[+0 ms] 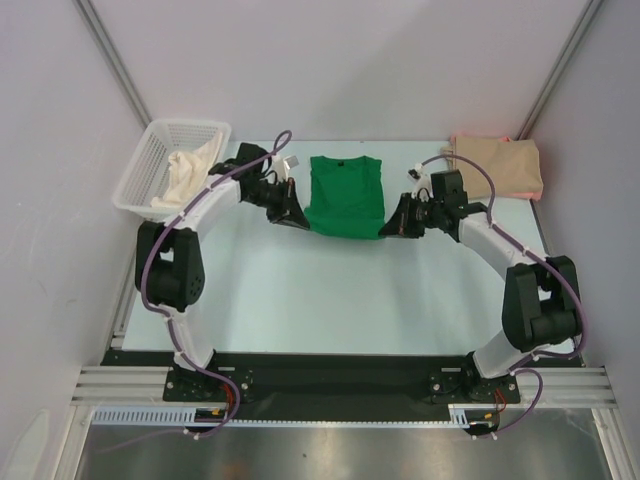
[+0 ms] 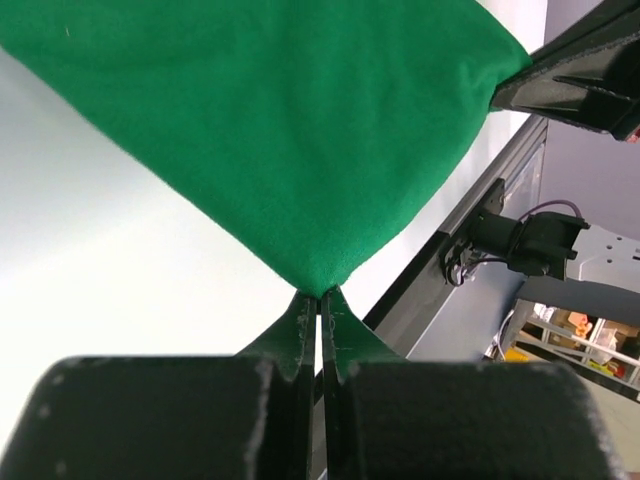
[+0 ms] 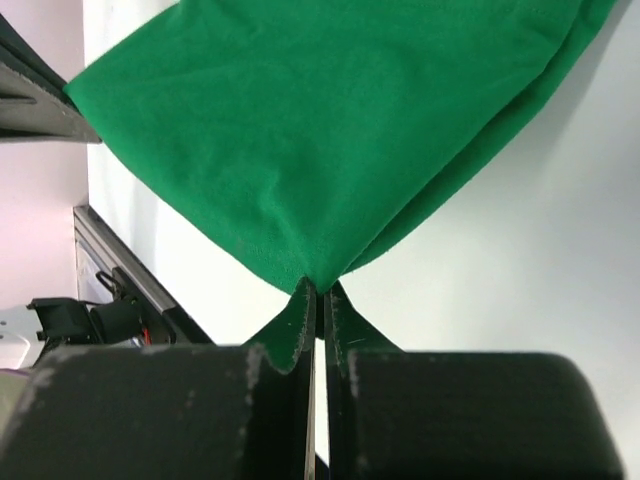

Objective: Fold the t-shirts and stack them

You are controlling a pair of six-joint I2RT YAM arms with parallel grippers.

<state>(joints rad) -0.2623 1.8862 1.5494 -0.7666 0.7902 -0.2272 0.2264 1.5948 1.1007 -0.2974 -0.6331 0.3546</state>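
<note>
Left claw and right claw are each pinching shut on a near corner of the green t-shirt, which is lying by the middle of the surface's far edge; judged as a grip for carrying the near hem toward the collar. Top view alone is showing the tan t-shirt in the far right corner and a basket in the far left, while the wrist views are showing fabric drawn to a point between closed jaws.

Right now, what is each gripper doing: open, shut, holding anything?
Left gripper: jaws shut on the near left corner of the green t-shirt.
Right gripper: jaws shut on its near right corner.
</note>
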